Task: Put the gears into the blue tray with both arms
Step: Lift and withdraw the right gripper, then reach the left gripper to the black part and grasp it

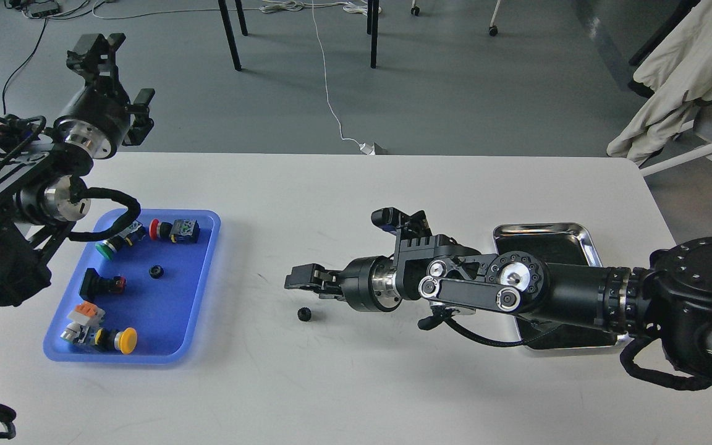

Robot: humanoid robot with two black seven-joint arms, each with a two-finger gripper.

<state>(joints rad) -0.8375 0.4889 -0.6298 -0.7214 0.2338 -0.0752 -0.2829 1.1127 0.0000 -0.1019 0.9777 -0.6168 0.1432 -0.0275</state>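
Note:
One small black gear [304, 314] lies on the white table, just below and in front of my right gripper [296, 280]. That gripper points left, hovers a little above the table and looks open, with nothing between its fingers. Another gear [156, 271] rests in the middle of the blue tray [198, 290] at the left. My left gripper [95, 44] is raised high beyond the table's far left edge, well above the tray, open and empty.
Several coloured push-button switches [173, 230] lie in the blue tray. A shiny silver tray [541, 233] stands at the right, partly covered by my right arm. Chair legs and cables are on the floor beyond the table.

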